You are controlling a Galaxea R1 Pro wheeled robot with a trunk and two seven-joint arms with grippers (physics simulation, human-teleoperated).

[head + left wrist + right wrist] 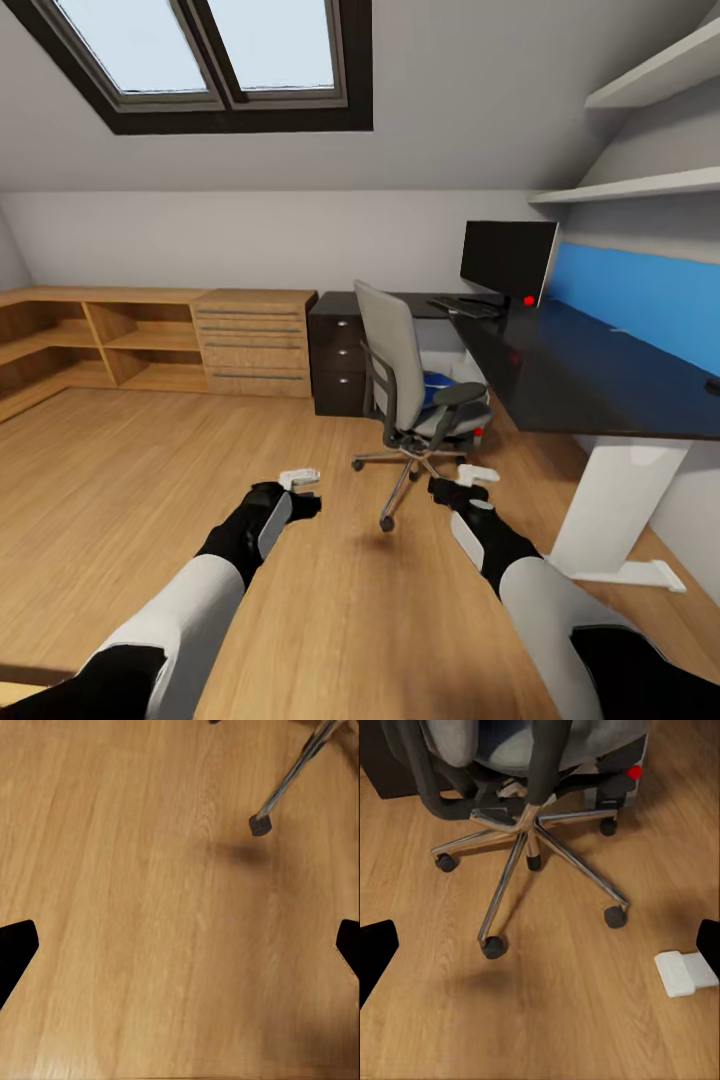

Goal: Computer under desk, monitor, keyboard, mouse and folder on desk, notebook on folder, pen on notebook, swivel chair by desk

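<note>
the swivel chair point(415, 385) stands on the wooden floor point(150, 480) just beside the dark desk point(590, 375), its back toward the robot; a blue thing, most likely the folder point(436, 388), lies on its seat, so that step looks undone; the monitor point(508, 260) is already on the desk at its far end, with the keyboard point(466, 306) just in front of it (the mouse, notebook and pen i cannot make out, and the computer under the desk is too hidden to be sure of); by my judgement the early placements hold and the folder, the stacking and the final chair position are left.

the left gripper point(300, 479) and right gripper point(477, 473) both hover over bare floor short of the chair; each has its fingers spread wide and nothing between them.

the right wrist view gives the chair's chrome star base point(521, 832) and castors close up, plus a white desk foot point(685, 973) on the floor; the left wrist view gives plain boards and one castor point(260, 824) at a leg's end; the head view alone takes in the desk top, the skylight point(205, 50) and the low wooden shelving point(150, 340).
</note>
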